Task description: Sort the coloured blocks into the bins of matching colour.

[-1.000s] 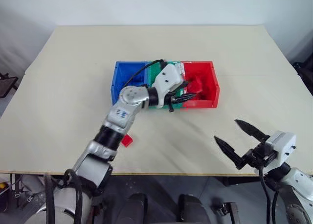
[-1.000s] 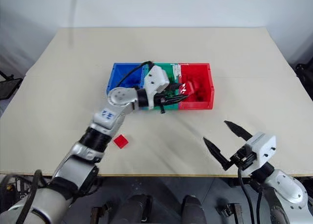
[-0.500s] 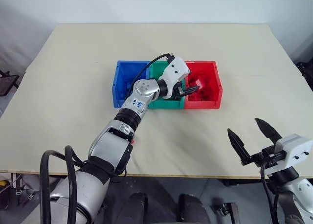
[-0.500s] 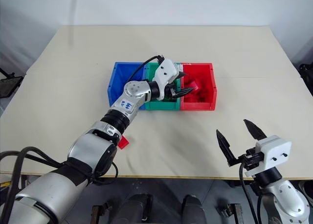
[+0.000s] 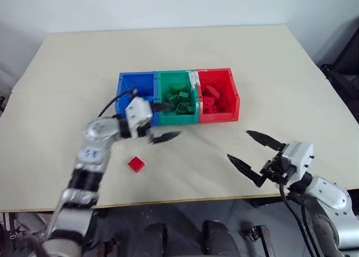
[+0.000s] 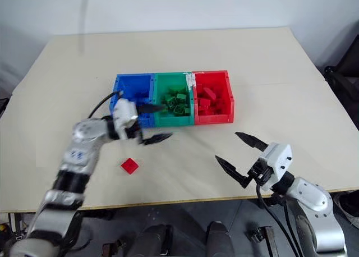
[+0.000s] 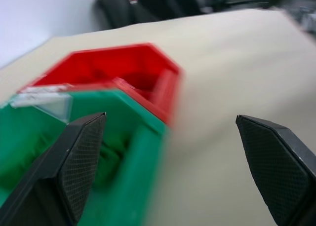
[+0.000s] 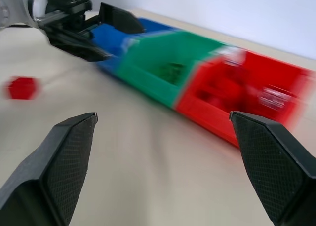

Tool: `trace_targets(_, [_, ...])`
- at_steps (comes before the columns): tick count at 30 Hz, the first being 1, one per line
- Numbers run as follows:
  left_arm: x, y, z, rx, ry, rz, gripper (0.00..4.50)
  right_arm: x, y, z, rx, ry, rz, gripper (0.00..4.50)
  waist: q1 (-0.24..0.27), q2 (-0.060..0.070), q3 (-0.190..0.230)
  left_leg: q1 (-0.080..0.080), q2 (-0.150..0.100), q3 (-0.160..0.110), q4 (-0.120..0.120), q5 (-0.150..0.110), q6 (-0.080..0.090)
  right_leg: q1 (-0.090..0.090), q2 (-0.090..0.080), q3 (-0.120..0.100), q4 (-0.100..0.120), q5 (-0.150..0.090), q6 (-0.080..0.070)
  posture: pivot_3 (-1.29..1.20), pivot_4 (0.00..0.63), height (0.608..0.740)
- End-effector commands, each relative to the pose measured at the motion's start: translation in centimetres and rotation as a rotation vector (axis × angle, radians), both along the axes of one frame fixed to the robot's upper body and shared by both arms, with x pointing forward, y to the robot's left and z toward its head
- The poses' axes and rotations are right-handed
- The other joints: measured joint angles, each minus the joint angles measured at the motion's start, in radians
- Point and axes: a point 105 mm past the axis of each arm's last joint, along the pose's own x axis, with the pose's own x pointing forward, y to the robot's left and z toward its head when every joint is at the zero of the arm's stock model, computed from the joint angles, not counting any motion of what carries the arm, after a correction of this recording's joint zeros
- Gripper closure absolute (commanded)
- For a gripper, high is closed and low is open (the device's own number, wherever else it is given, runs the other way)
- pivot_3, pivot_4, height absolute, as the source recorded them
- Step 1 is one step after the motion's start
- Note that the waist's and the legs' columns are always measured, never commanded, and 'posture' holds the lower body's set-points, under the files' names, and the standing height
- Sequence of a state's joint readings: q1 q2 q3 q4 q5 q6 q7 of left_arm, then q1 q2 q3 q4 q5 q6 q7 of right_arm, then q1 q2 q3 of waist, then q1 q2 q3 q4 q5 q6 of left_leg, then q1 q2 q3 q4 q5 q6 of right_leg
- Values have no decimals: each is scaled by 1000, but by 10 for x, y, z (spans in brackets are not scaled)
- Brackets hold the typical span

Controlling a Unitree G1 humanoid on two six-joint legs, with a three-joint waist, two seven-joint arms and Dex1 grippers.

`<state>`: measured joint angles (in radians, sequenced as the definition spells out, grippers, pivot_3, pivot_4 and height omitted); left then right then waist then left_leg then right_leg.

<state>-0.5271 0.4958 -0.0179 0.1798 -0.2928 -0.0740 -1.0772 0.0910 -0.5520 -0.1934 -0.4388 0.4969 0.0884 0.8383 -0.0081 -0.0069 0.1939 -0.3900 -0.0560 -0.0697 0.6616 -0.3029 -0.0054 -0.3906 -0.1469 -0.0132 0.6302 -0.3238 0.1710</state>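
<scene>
Left end effector [image 5: 161, 122] apparently empty; red block [image 5: 135, 164] lies nearby.

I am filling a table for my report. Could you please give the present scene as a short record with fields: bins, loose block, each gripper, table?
bins: blue bin, green bin and red bin, joined in a row on the table
bin contents: green blocks in the green bin, red blocks in the red bin
loose block: one red block on the table, in front of the blue bin
left gripper: open, empty, near the front of the blue and green bins
right gripper: open, empty, above the table's near edge
</scene>
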Motion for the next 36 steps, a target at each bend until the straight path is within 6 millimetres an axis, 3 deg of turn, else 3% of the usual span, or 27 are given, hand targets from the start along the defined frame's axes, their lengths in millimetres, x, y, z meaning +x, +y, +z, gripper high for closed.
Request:
trace_targets(1, [-36,62,-7,-24,55,170,36,-1,17,5,-75,-4,257,0,-14,0,0,0,0,0,0,0,0,0,0,0,-1,0,0,0,150,740])
trace_targets(5, [-64,102,-15,-28,127,352,36,2,24,1,-168,32,431,0,2,0,0,0,2,-3,0,-1,1,1,-1,0,-2,0,0,0,150,740])
trace_targets(8, [-74,117,-19,-40,168,425,36,4,25,-2,-205,43,492,0,32,0,0,1,1,-5,2,-1,1,3,-3,0,-5,0,0,0,150,740])
trace_targets(11, [-100,145,-34,-18,242,512,36,5,31,-1,-214,61,581,0,29,-1,0,3,0,-4,2,-2,1,6,-3,0,-7,0,0,0,150,740])
trace_targets(13, [-110,151,-39,5,253,533,36,6,32,-1,-220,62,607,0,24,-1,0,3,1,-4,2,-2,1,5,-2,0,-6,0,0,0,150,740])
trace_targets(17, [-109,135,-38,9,267,511,36,5,29,-5,-232,65,623,0,35,-1,0,3,3,-4,2,-3,0,5,-2,-2,-7,-1,-2,0,150,740])
trace_targets(20, [-98,118,-34,7,285,532,36,6,24,-7,-239,74,609,0,34,-1,0,3,2,-4,2,-3,0,7,-2,-2,-8,0,-1,0,150,740])
trace_targets(22, [-90,100,-37,100,298,534,36,7,20,-9,-241,85,587,0,32,-1,0,3,2,-4,2,-3,0,7,-2,-2,-7,0,-1,0,150,740])
trace_targets(26, [-78,72,-34,121,363,544,36,6,17,-11,-241,99,565,0,30,-1,0,3,1,-4,2,-3,0,5,-2,-1,-5,0,-1,0,150,740])
trace_targets(29, [-71,52,-43,161,448,586,36,6,17,-10,-239,97,551,0,29,-1,0,3,1,-3,1,-3,0,3,-1,-1,-3,0,-1,0,150,740])
trace_targets(36, [-64,45,-65,264,577,709,36,1,15,-7,-237,94,517,0,28,-1,0,1,-1,-2,1,-3,-1,0,-1,1,-2,0,-1,0,150,740])
